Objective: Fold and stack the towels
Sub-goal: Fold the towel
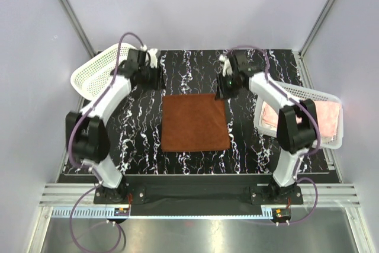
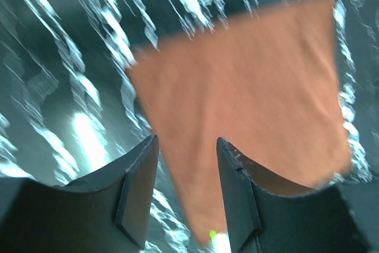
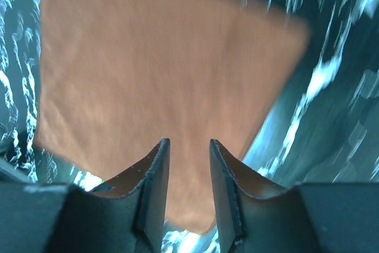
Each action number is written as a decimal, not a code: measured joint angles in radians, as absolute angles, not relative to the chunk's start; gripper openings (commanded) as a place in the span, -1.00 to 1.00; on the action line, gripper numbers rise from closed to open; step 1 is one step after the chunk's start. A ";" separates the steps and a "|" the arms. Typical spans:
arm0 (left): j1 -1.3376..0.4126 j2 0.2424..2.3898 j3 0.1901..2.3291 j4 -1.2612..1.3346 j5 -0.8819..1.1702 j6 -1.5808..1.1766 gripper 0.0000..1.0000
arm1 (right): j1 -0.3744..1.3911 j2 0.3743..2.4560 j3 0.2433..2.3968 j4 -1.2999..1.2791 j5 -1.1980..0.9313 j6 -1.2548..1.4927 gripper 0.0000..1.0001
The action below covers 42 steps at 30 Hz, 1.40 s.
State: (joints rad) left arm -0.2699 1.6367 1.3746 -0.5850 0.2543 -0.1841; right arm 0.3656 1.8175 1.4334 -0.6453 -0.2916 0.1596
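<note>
A rust-brown towel [image 1: 195, 122] lies flat and spread out on the black marbled table [image 1: 139, 122]. My left gripper [image 1: 155, 78] hovers just off the towel's far left corner, open and empty; the left wrist view shows the towel [image 2: 249, 81] past the gap between the fingers [image 2: 137, 194]. My right gripper [image 1: 221, 90] hovers over the far right corner, open and empty; the right wrist view shows the towel [image 3: 160, 69] filling the space beyond its fingers [image 3: 155, 188].
A white mesh basket [image 1: 95, 72] stands at the far left. Another white basket [image 1: 328, 102] at the right holds pink towels [image 1: 328, 117]. Grey walls close in the table at the back and sides.
</note>
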 measured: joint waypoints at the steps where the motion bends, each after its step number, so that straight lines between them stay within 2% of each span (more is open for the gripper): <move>1: -0.247 1.694 1.437 -0.586 0.266 -0.143 -0.04 | 0.359 1.857 1.504 -0.649 -0.307 0.117 -0.16; 5: -0.196 1.926 1.610 -0.661 0.335 0.004 -0.03 | 0.318 2.033 1.729 -0.694 -0.379 -0.036 -0.03; 10: -0.189 2.169 1.755 -0.780 0.365 0.135 0.00 | 0.278 2.206 1.858 -0.789 -0.418 -0.205 0.01; 21: -0.175 2.268 1.911 -0.847 0.354 0.273 0.06 | 0.207 2.360 1.995 -0.904 -0.468 -0.375 0.11; 28: -0.170 2.320 1.933 -0.874 0.350 0.319 0.04 | 0.204 2.414 2.096 -0.948 -0.539 -0.433 -0.06; 38: -0.166 2.385 2.034 -0.921 0.395 0.358 -0.17 | 0.197 2.523 2.225 -1.027 -0.620 -0.473 -0.20; 42: -0.164 2.392 2.043 -0.928 0.416 0.374 -0.43 | 0.187 2.536 2.234 -1.047 -0.646 -0.491 -0.31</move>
State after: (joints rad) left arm -0.1642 2.3917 2.0426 -0.9283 0.4156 0.3740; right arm 0.1867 2.5359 2.2345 -1.0473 -0.6456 -0.4908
